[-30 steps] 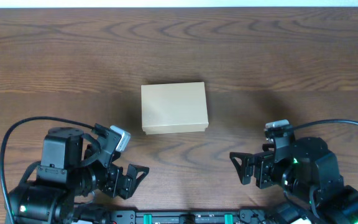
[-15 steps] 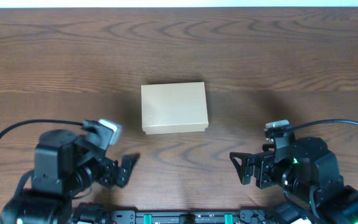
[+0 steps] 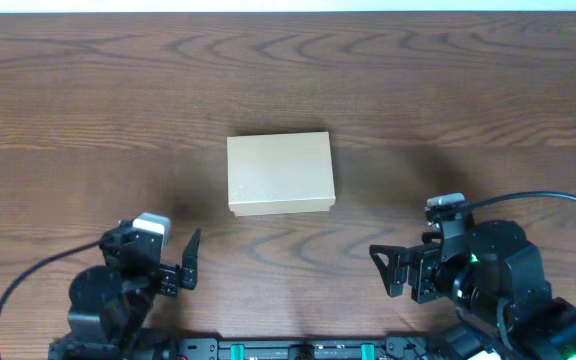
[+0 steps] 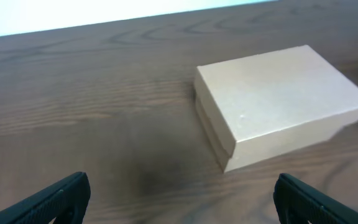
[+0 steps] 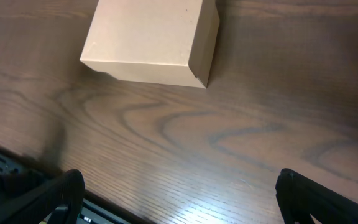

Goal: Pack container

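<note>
Here, container (image 3: 280, 173) lid shut, contents hidden; left gripper (image 4: 180, 194), right gripper (image 5: 179, 185) spread, empty.

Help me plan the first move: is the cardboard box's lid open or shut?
Shut. The cardboard box shows an unbroken flat top in all three views, lid down flush; no interior visible.
</note>
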